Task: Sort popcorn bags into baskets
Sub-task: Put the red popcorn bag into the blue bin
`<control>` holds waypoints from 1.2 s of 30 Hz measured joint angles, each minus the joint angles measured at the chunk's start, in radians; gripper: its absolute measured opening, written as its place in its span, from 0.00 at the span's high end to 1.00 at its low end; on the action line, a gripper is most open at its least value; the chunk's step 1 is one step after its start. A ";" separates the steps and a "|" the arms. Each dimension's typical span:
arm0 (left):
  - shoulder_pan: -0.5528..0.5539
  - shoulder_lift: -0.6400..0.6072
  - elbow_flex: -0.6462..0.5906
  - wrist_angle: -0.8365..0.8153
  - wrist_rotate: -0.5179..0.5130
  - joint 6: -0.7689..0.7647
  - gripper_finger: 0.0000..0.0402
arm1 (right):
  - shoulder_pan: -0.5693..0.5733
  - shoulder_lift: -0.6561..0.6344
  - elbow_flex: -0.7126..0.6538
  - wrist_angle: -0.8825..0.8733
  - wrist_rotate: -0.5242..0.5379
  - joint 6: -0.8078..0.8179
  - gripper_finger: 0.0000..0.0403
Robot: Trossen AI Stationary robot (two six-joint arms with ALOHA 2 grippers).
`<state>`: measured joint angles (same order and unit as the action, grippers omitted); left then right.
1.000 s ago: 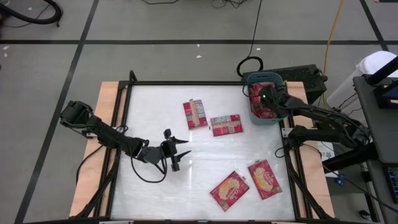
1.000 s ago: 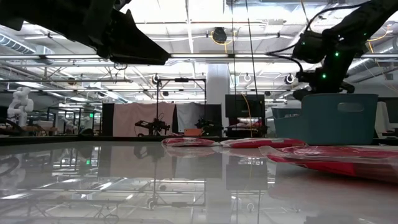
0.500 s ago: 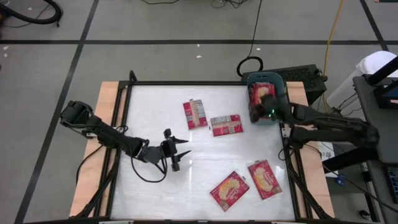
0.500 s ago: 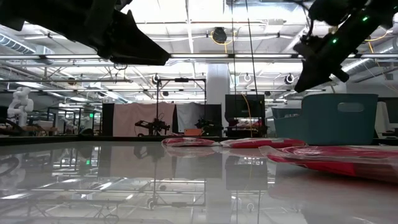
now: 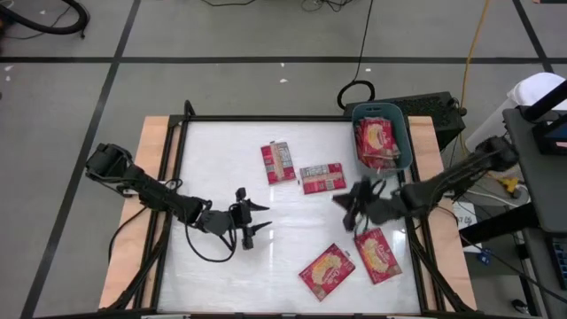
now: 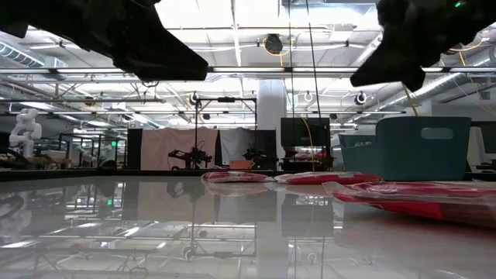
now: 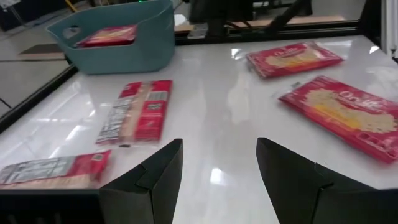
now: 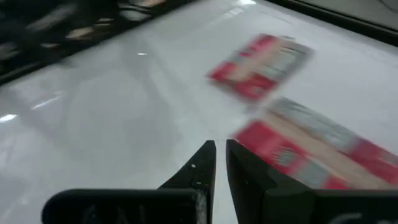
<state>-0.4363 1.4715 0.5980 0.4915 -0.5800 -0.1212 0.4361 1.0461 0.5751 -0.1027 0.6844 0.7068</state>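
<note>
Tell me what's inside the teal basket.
The teal basket holds red popcorn bags, the top one picture side up. How many lie stacked beneath it cannot be seen; they are covered.

Red popcorn bags (image 5: 327,270) with yellow-orange pictures or grey-white print, teal-blue basket (image 5: 403,164), glossy white table (image 5: 221,159)

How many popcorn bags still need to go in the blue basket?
Done: the teal basket already holds packets. In hand: nothing; the right gripper is shut and empty above the table, and the left gripper waits open. Left: four popcorn bags lie on the table.
</note>
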 joint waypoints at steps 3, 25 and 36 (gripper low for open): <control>-0.014 0.000 0.000 0.000 0.001 -0.022 0.48 | 0.085 0.108 0.000 0.139 -0.001 -0.064 0.92; -0.078 0.000 0.000 0.035 -0.014 -0.079 0.48 | 0.257 0.757 0.344 0.136 -0.267 -0.088 0.92; -0.077 0.000 0.000 0.035 -0.015 -0.072 0.48 | 0.059 0.804 0.342 0.312 -0.269 -0.394 0.92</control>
<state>-0.5135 1.4715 0.5980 0.5266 -0.5949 -0.1928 0.4948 1.8506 0.9173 0.2091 0.4157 0.3126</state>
